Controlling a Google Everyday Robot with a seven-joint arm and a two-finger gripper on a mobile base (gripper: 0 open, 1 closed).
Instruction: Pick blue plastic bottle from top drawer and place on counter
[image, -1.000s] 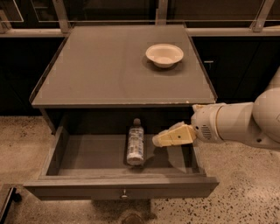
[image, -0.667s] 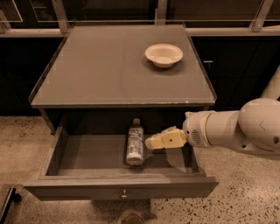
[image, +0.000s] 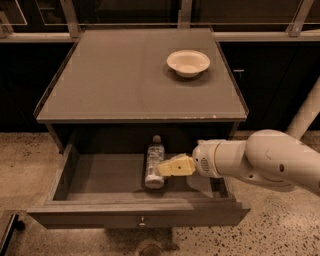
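In the camera view, lower centre, the gripper (image: 163, 169) sits against the right side of the bottle (image: 151, 161) in the open drawer (image: 100, 173), spread or closed I cannot tell: the reach-to-grasp step, so next it must pinch the bottle, then lift it to the counter (image: 120, 80).

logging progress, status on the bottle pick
Gripper inside open top drawer, beside the blue plastic bottle. Bottle in drawer, not lifted. Nothing between them; white bowl on counter.
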